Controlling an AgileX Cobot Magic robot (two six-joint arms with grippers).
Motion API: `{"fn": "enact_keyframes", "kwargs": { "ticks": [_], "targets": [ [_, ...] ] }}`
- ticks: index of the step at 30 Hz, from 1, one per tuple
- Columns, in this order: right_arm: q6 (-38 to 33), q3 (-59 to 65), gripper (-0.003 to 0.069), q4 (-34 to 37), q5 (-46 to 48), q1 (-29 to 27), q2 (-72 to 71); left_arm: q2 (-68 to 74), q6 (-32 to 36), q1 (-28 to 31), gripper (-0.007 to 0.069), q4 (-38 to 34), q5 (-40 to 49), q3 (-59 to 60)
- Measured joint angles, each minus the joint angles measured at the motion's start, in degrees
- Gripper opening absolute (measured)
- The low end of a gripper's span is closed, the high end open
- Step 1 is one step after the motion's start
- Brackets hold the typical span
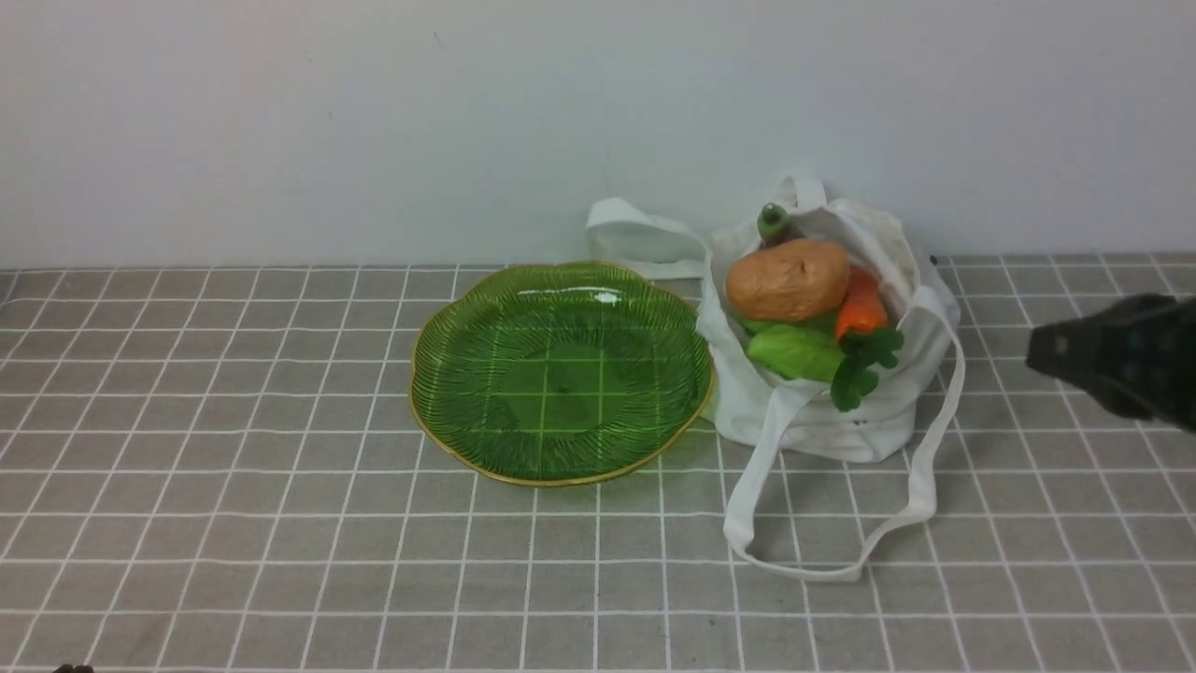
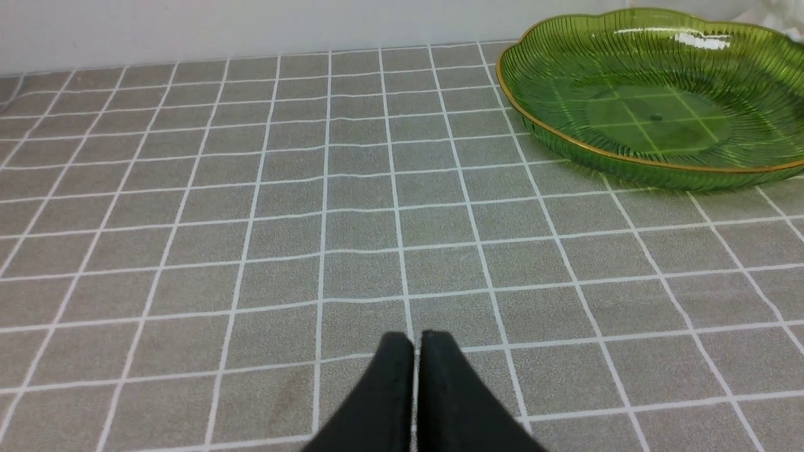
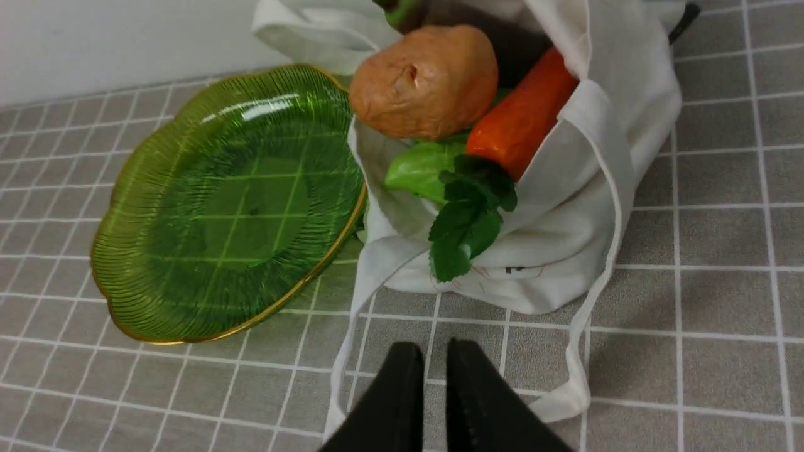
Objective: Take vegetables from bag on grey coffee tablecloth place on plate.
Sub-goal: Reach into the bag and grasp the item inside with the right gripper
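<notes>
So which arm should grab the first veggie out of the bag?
The right one, probably. Its pincer hangs to the right of the bag, facing the potato on top. The left pincer is over bare tablecloth, with the plate between it and the bag.

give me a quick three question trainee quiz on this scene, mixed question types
1. True or false: the plate already holds a vegetable.
2. Which vegetable sits highest in the bag? A potato B carrot C pale green gourd
3. Fill in: the right pincer holds ____.

Key:
1. False, the plate is bare.
2. A
3. Nothing; its jaws are nearly together, short of the bag.
</notes>
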Motion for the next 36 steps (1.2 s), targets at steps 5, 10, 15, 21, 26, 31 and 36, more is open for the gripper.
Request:
{"fn": "enact_keyframes", "kwargs": {
  "ticks": [5,10,15,21,26,31,36],
  "targets": [
    [-6.3,-11.0,0.0270,0.3,2.6,0.0,15.4,0.0,0.0,0.0,-0.0005,0.0,0.0,0.0],
    [-8.3,-21.1,0.0502,0.9,6.0,0.0,27.4,0.0,0.0,0.0,-0.0005,0.0,0.0,0.0],
    [-8.9,-33.9,0.0677,1.0,11.0,0.0,39.4,0.0,0.0,0.0,-0.0005,0.0,0.0,0.0],
    [-9.0,-44.0,0.0691,1.0,13.2,0.8,47.6,0.0,0.0,0.0,-0.0005,0.0,0.0,0.0],
    [-9.0,-51.5,0.0691,1.0,15.4,2.3,53.2,0.0,0.0,0.0,-0.0005,0.0,0.0,0.0],
    [-9.8,-53.0,0.0691,0.7,15.8,2.8,54.8,0.0,0.0,0.0,-0.0005,0.0,0.0,0.0],
    [-10.8,-53.4,0.0691,-2.9,17.5,2.8,55.0,0.0,0.0,0.0,-0.0005,0.0,0.0,0.0]
  ]
}}
